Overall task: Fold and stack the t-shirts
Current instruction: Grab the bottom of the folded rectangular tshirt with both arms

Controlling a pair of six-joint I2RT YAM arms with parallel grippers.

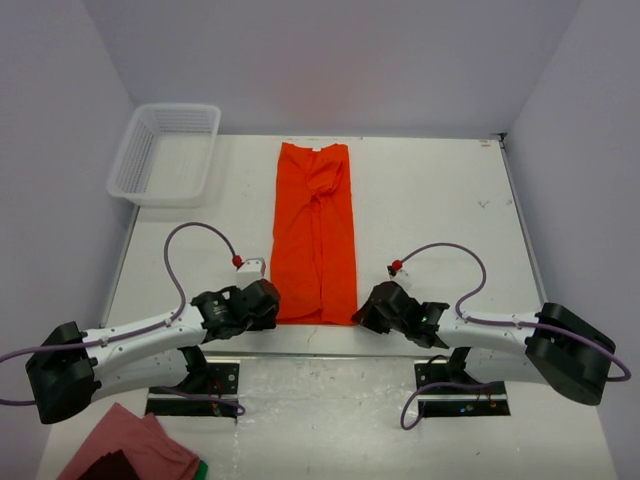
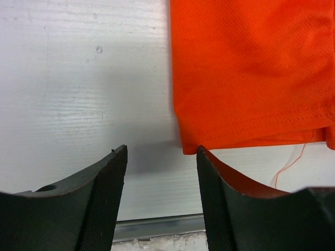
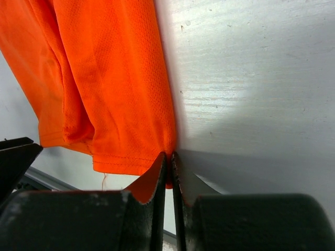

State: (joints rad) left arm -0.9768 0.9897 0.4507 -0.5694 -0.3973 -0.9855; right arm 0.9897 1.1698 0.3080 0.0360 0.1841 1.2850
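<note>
The right end effector (image 3: 168, 158) pinches the t-shirt (image 3: 112, 78) at its near corner.

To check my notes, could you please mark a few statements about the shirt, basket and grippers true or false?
1. The right gripper is shut on the shirt's near corner. True.
2. The left gripper clamps the shirt. False: its jaws stand open with nothing between them.
3. The shirt lies in the basket. False: it lies on the table, apart from the basket.
4. The shirt forms a long narrow strip. True.
</note>
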